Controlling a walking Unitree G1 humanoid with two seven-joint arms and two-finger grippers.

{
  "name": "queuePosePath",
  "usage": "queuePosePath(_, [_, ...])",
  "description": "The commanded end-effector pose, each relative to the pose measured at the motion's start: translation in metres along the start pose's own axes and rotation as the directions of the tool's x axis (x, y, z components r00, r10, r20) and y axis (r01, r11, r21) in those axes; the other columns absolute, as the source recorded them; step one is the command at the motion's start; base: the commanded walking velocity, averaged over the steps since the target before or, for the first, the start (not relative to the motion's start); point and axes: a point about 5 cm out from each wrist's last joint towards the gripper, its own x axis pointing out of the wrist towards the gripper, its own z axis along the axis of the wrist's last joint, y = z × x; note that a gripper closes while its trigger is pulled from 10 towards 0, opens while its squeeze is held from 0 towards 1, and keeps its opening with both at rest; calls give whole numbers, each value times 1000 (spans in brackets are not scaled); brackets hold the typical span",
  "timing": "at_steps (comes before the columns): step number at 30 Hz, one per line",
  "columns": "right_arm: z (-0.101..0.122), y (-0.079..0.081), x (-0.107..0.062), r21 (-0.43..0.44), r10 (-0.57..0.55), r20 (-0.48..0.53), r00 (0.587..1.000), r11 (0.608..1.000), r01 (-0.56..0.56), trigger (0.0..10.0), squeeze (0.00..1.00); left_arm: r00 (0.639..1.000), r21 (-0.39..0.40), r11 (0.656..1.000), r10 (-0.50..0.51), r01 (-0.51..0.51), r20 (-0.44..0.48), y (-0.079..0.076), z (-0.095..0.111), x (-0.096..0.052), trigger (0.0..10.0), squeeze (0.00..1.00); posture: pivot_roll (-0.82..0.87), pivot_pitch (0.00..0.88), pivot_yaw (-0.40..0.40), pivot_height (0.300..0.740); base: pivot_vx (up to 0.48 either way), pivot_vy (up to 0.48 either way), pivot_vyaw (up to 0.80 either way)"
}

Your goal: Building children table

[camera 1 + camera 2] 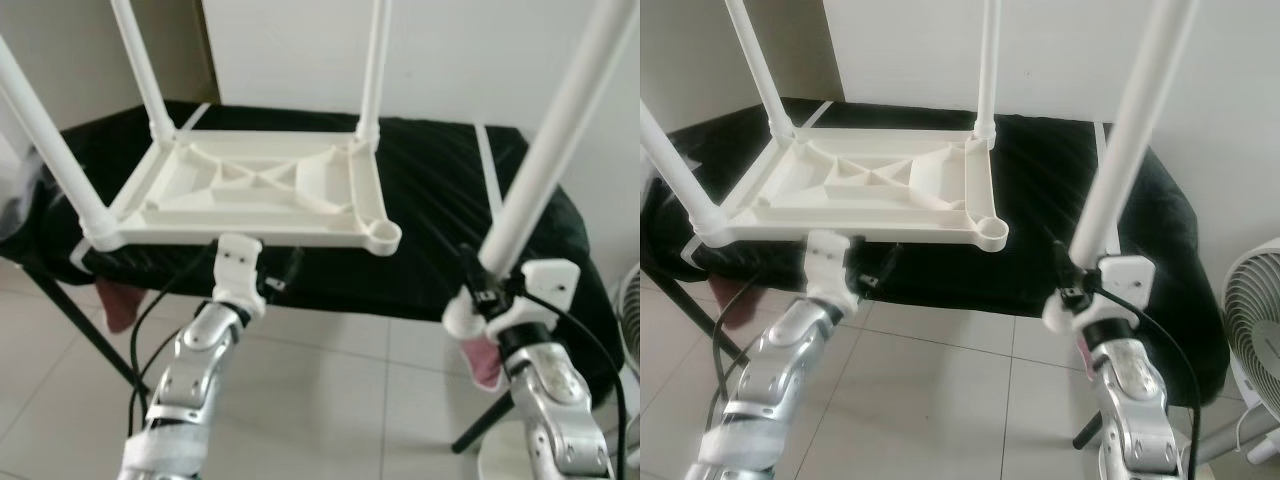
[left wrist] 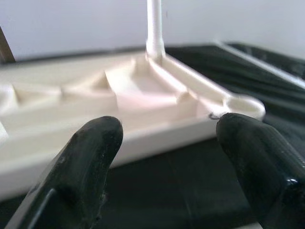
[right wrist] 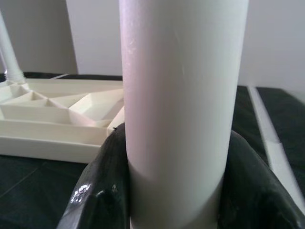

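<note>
A white plastic children's table top [image 1: 260,185] lies upside down on a black-covered surface [image 1: 440,190]. Three white legs stand in its corners: far left [image 1: 140,65], far right [image 1: 373,70] and near left [image 1: 50,145]. The near right corner socket [image 1: 383,236] holds no leg. My right gripper [image 1: 480,295] is shut on a fourth white leg [image 1: 555,140], held upright and slightly tilted to the right of that socket, off the front edge. My left gripper [image 2: 167,157] stands open just before the top's front rim [image 2: 157,136], nothing between its fingers [image 2: 86,167].
The black surface rests on a folding frame with dark legs [image 1: 85,330] over a pale tile floor [image 1: 340,400]. A white fan [image 1: 1255,330] stands at the right. Pink cloth [image 1: 118,305] hangs under the front edge. A white wall [image 1: 450,50] is close behind.
</note>
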Motion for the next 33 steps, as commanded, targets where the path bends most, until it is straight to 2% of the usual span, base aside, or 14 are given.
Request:
queuePosePath(1, [-1, -3, 4, 5, -14, -6, 1000, 1000, 14, 10000, 0, 998, -13, 998, -59, 58, -10, -3, 0, 4, 10000, 0, 33, 16, -11, 740, 0, 0, 0])
queuePosePath(6, [-1, 3, 7, 4, 8, -4, 1000, 1000, -8, 10000, 0, 996, -95, 991, -93, 92, -4, -13, 4, 2, 10000, 0, 37, 20, -3, 740, 0, 0, 0])
queuePosePath(10, [-2, 11, 8, -25, 63, -8, 998, 998, -63, 10000, 0, 992, -89, 989, -123, 122, -12, -20, 2, -2, 10000, 0, 38, 22, 8, 740, 0, 0, 0])
queuePosePath(18, [-2, 13, 9, -22, 77, -9, 997, 997, -78, 10000, 0, 992, -79, 989, -124, 122, -23, -20, 0, -2, 10000, 0, 38, 21, 14, 740, 0, 0, 0])
queuePosePath(19, [2, 16, 13, -37, 88, 2, 996, 995, -88, 10000, 0, 993, -41, 993, -112, 111, -40, -18, -5, -3, 10000, 0, 31, 21, 31, 740, 0, 0, 0])
queuePosePath(20, [5, 16, 16, -56, 84, 30, 996, 995, -83, 10000, 0, 994, -31, 995, -92, 90, -63, -11, -8, -1, 10000, 0, 36, 9, 12, 740, 0, 0, 0])
queuePosePath(21, [5, 16, 16, -56, 84, 30, 996, 995, -83, 10000, 0, 994, -31, 995, -92, 90, -63, -11, -8, -1, 10000, 0, 36, 9, 12, 740, 0, 0, 0])
queuePosePath(23, [6, 18, 19, -61, 79, 52, 996, 995, -76, 10000, 0, 997, -9, 999, -39, 39, -73, 0, -8, 1, 10000, 0, 41, 5, 0, 740, 0, 0, 0])
queuePosePath(24, [5, 18, 18, -39, 72, 58, 996, 997, -69, 10000, 0, 997, -4, 1000, -31, 30, -75, 1, -7, 2, 10000, 0, 47, 2, -12, 740, 0, 0, 0])
queuePosePath(29, [3, 19, 17, 2, 83, 58, 995, 997, -83, 10000, 0, 997, 5, 1000, -21, 21, -75, 3, -7, 3, 10000, 0, 48, 0, -20, 740, 0, 0, 0])
queuePosePath(33, [5, 19, 21, 19, 67, 79, 995, 997, -69, 10000, 0, 995, -19, 999, -27, 26, -101, -3, -12, 0, 10000, 0, 56, 5, -21, 740, 0, 0, 0])
